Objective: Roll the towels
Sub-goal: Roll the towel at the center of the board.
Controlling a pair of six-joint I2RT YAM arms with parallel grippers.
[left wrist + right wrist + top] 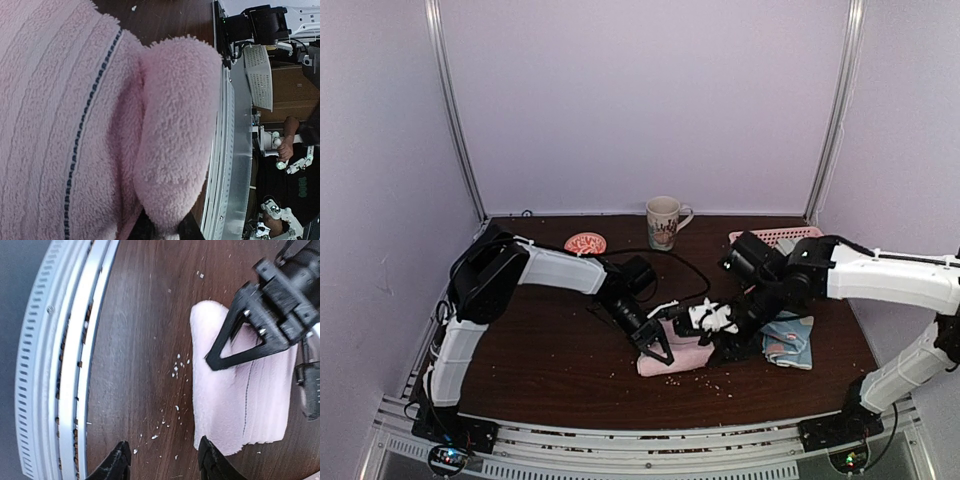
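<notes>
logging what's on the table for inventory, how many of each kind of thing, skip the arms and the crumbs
towels: 2 (pink towel, light blue patched towel)
mug: 1
pink lattice basket: 1
round red-and-white disc: 1
total: 5

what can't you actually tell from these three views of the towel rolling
- Top view: the right arm hides the near part of the pink basket, so its contents cannot be told.
- Top view: the blue towel is partly covered by that arm, and its pattern is too small.
- Left wrist view: the left gripper, shut on the pink towel, is cut off by the bottom edge.
</notes>
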